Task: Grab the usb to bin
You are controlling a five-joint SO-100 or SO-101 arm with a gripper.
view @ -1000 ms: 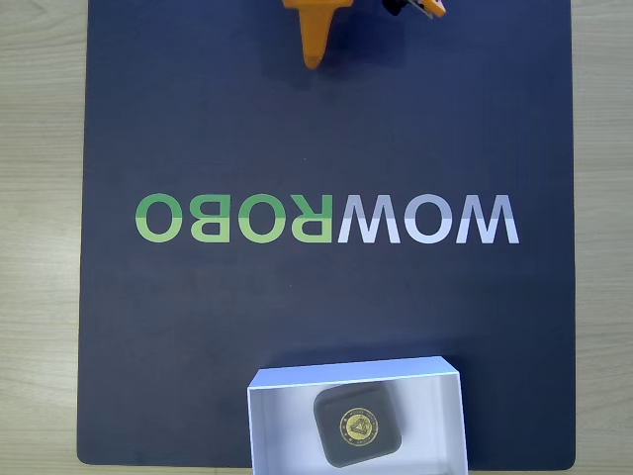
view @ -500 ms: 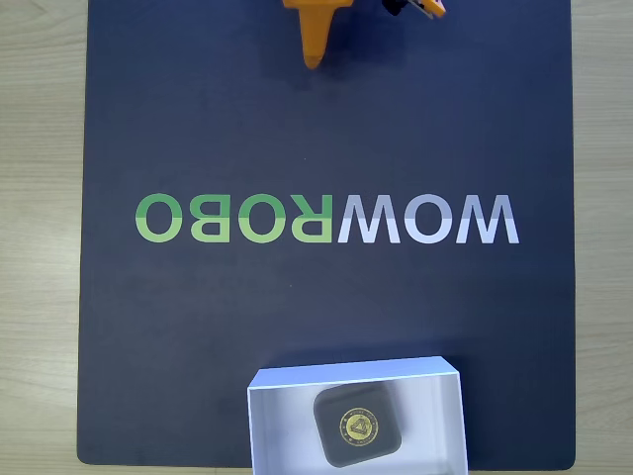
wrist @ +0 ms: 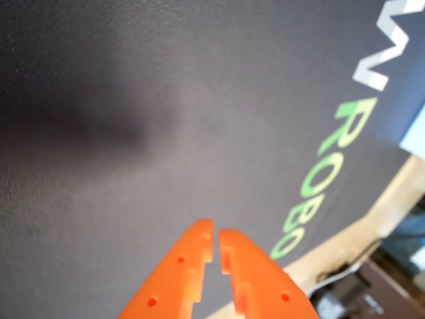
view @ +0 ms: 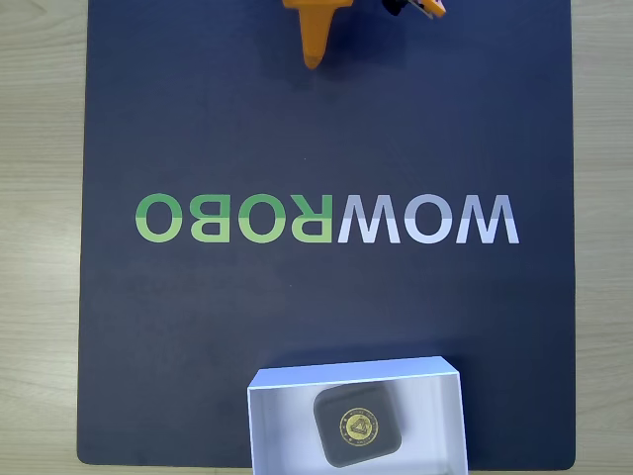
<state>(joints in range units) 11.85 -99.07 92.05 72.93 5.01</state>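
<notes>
The usb [view: 358,426], a dark rounded-square case with a gold emblem, lies inside the bin [view: 277,381], a shallow white box at the bottom edge of the fixed view. My orange gripper [view: 314,59] pokes in at the top edge of that view, far from the bin across the mat. In the wrist view the gripper [wrist: 216,232] has its two orange fingers nearly touching at the tips, with nothing between them, hovering over bare dark mat.
A dark blue mat [view: 198,327] with the mirrored WOWROBO lettering [view: 326,220] covers the light wooden table [view: 40,247]. A black and orange arm part [view: 415,8] shows at the top edge.
</notes>
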